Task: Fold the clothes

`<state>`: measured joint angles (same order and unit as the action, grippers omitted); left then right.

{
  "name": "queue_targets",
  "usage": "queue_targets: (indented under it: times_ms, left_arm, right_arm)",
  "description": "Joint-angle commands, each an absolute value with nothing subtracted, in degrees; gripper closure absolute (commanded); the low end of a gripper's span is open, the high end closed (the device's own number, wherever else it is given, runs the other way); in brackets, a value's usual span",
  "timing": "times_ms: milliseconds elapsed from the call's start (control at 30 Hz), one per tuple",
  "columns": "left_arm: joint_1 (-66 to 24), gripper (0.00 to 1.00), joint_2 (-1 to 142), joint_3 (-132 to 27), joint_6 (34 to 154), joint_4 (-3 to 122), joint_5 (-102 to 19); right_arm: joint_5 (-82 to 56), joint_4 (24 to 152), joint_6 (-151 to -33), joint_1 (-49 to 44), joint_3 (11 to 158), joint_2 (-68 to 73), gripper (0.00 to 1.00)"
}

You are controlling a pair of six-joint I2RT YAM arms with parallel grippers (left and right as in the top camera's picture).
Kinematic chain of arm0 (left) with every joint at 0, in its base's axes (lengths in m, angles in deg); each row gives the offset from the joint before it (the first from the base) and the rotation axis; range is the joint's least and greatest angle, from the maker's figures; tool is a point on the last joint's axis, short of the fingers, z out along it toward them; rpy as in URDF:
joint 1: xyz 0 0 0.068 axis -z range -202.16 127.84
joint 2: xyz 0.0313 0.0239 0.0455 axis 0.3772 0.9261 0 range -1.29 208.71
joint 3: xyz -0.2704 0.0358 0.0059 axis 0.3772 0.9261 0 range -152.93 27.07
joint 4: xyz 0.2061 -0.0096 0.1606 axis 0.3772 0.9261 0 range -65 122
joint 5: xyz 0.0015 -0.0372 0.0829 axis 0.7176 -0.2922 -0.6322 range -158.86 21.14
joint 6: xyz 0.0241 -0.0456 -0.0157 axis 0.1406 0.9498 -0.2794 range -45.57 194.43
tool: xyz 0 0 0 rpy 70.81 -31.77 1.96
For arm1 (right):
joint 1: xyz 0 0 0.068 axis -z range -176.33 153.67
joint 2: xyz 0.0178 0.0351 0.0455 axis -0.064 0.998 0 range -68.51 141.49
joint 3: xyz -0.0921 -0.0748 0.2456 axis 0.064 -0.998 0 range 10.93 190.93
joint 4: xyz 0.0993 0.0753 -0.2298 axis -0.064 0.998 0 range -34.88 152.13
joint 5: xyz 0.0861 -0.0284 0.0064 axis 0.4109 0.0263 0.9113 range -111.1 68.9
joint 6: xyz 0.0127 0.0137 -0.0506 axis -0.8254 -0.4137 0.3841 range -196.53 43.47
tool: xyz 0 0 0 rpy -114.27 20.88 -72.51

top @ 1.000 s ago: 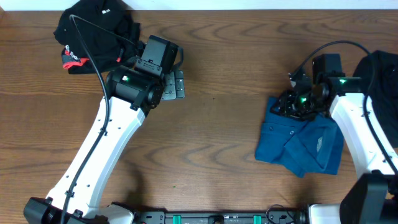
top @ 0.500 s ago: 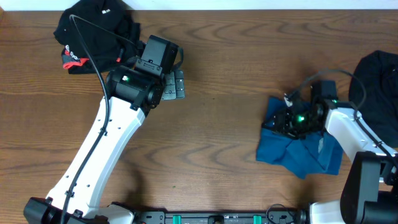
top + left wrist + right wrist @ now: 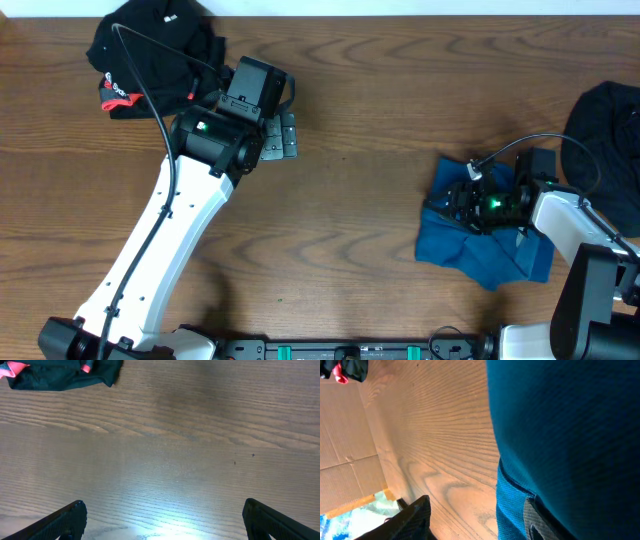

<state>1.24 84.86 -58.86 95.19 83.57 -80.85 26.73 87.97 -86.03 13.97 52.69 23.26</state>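
The teal-blue shirt (image 3: 500,255) lies crumpled at the front right of the table. My right gripper (image 3: 452,203) rests low at the shirt's left side, open. In the right wrist view the teal fabric (image 3: 570,435) drapes over one of the fingers (image 3: 532,520), while bare wood shows between the jaws of that gripper (image 3: 476,502). A black garment with red-and-white trim (image 3: 150,50) is bunched at the back left. Just right of it my left gripper (image 3: 282,135) hovers wide open over bare wood (image 3: 164,505), empty. A plain dark garment (image 3: 605,120) sits at the right edge.
The black garment's edge (image 3: 65,372) shows at the top left of the left wrist view. The table's back edge (image 3: 400,12) runs along the top of the overhead view. Brown cardboard (image 3: 345,435) stands beyond the table in the right wrist view.
My right gripper has slid toward the table's front along the teal shirt and its jaws have spread apart. The shirt's upper left part shifted a little. The left arm is unmoved.
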Motion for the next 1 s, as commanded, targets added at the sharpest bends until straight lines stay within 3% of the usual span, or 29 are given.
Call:
queue_targets:
  times_ms: [0,133,300,700,767,833,933,967]
  left_arm:
    - [1.11,0.00,85.32,-58.38,94.42,83.70,-80.78]
    - [1.17,0.01,85.32,-58.38,88.78,82.50,-73.83]
    - [2.46,0.01,85.32,-58.38,81.61,79.24,-62.75]
    - [9.41,0.03,93.24,-58.27,80.39,73.32,-40.28]
    - [11.38,0.11,95.95,-58.27,80.19,71.83,-37.44]
    - [13.37,0.22,98.42,-58.27,80.24,70.39,-36.22]
    - [16.63,0.44,101.28,-58.27,80.19,68.31,-36.24]
    - [17.83,0.50,101.91,-58.27,80.19,67.51,-36.26]
  right_arm:
    - [23.30,87.68,-84.98,12.86,52.12,24.33,0.42]
    - [23.08,88.64,-85.02,12.66,56.34,21.51,0.31]
    - [17.40,99.64,-85.04,12.71,68.25,17.18,0.02]
    - [0.79,121.97,-86.36,18.72,102.02,14.36,0.01]
    - [0.07,123.48,-86.36,21.01,105.45,14.36,0.03]
    - [0.09,124.42,-86.38,23.52,108.25,14.36,0.12]
    - [0.09,125.76,-86.79,27.07,111.35,14.36,0.41]
    - [0.13,126.28,-86.77,28.20,112.18,14.36,0.46]
